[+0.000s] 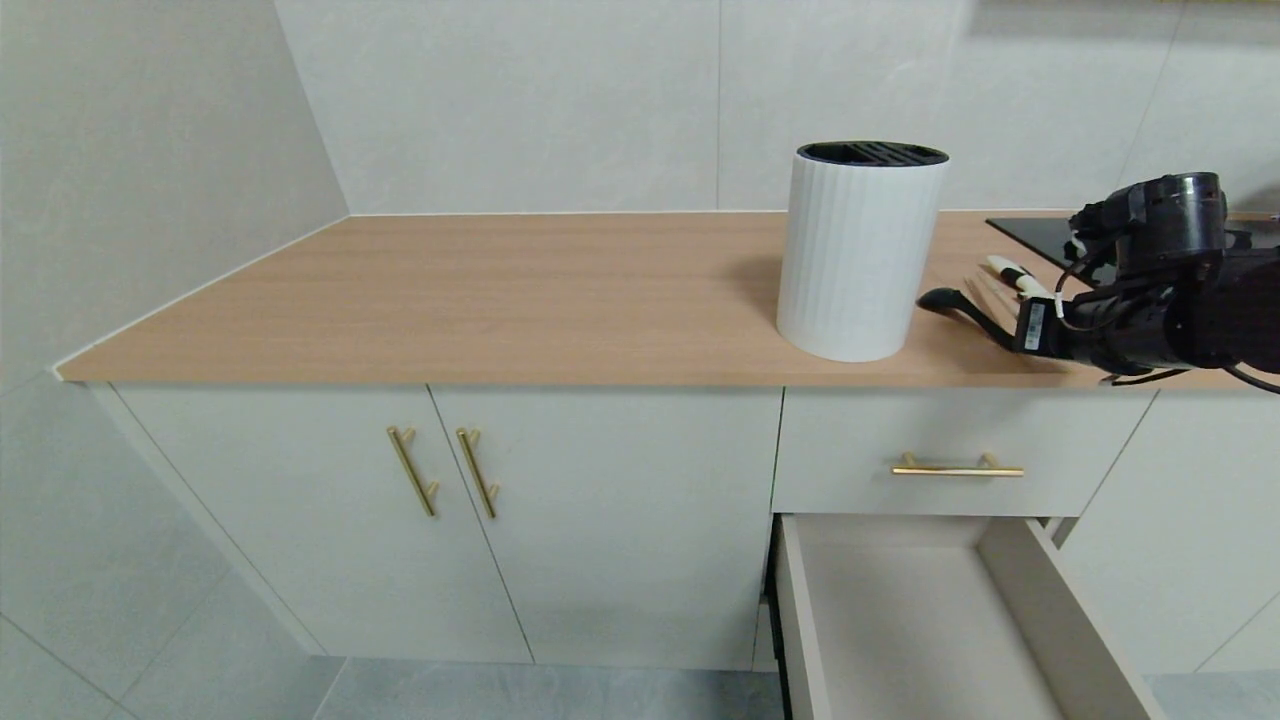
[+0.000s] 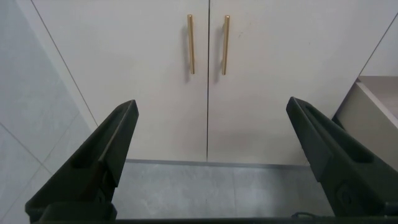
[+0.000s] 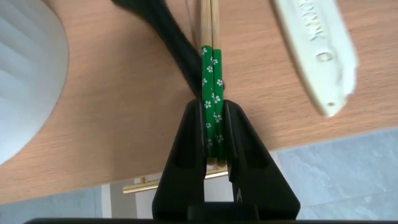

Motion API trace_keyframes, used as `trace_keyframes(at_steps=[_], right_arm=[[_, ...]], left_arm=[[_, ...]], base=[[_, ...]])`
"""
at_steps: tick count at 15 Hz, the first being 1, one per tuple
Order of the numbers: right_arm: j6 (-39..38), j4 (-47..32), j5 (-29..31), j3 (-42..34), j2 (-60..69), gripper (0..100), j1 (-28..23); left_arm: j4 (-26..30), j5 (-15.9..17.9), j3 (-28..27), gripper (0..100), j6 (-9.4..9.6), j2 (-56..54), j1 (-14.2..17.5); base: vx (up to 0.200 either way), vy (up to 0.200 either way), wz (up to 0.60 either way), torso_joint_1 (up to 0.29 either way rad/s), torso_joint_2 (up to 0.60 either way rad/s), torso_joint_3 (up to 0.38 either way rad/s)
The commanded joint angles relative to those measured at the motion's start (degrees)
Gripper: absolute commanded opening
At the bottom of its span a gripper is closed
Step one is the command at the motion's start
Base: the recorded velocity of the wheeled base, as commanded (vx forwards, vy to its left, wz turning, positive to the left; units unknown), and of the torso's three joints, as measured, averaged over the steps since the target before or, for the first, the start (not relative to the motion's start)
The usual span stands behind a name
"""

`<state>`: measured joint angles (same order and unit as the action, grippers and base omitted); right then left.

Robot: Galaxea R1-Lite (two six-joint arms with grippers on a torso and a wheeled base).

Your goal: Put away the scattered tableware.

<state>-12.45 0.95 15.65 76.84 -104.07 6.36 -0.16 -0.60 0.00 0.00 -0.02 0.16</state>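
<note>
The right gripper (image 3: pixel 212 107) is clamped on a pair of chopsticks (image 3: pixel 210 59), pinching them at their green flowered ends. It sits low at the counter (image 1: pixel 500 290) edge, just beside the white ribbed holder (image 1: pixel 860 255). The grasp looks made, so lifting and carrying is the step in hand. A black utensil (image 3: pixel 163 31) lies right beside the chopsticks, seemingly touching them, and a white utensil (image 3: pixel 317 50) lies near. The next move likely calls for lifting clear without dragging the black one. Then the sticks go upright over the holder's slotted top, or down into the open drawer (image 1: pixel 900 610). The left gripper (image 2: pixel 211 107) hangs wide open, holding nothing, facing the cabinet doors (image 2: pixel 208 74).
</note>
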Motion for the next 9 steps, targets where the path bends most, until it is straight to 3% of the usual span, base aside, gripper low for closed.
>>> trace_keyframes(at_steps=[1,5,9], right_arm=[[-0.03,-0.16,-0.54,-2.22,5.46,0,0.05],[-0.39,-2.97,-0.71,-8.37,17.67,0,0.84],[-1.0,-20.46,-3.26,-9.16,31.74,0,0.84]], left_arm=[[-0.02,-0.02,0.0,100,0.0,0.02,0.02],[-0.02,-0.02,0.0,100,0.0,0.02,0.02],[-0.02,-0.02,0.0,100,0.0,0.02,0.02]], base=[[0.0,0.0,0.0,0.0,0.0,0.0],[0.0,0.0,0.0,0.0,0.0,0.0],[0.0,0.0,0.0,0.0,0.0,0.0]])
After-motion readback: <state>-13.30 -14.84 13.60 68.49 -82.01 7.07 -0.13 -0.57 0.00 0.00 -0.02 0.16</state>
